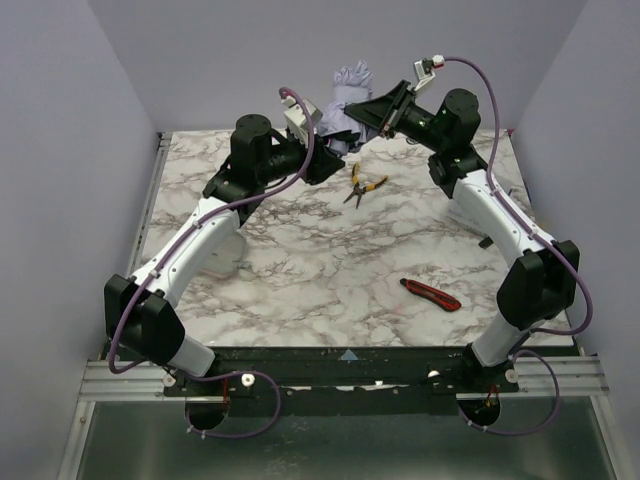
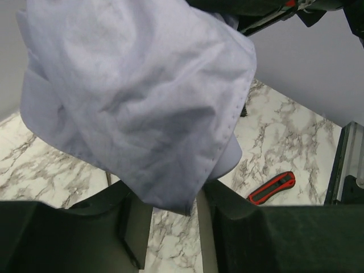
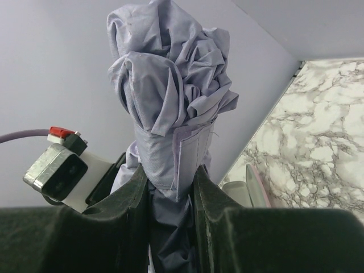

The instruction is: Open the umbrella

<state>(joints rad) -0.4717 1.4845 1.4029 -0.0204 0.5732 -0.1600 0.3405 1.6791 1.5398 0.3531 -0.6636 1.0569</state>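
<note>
Nothing to read here: no words, numbers or brand marks can be made out on the umbrella, on the red knife lying near right on the tabletop, or anywhere else in view.

Matt crumpled cloth umbrella; smooth marble-look table.

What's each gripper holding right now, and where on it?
Right gripper: pale lavender folded umbrella, clamped around its strapped middle. Left gripper: cannot tell.
</note>
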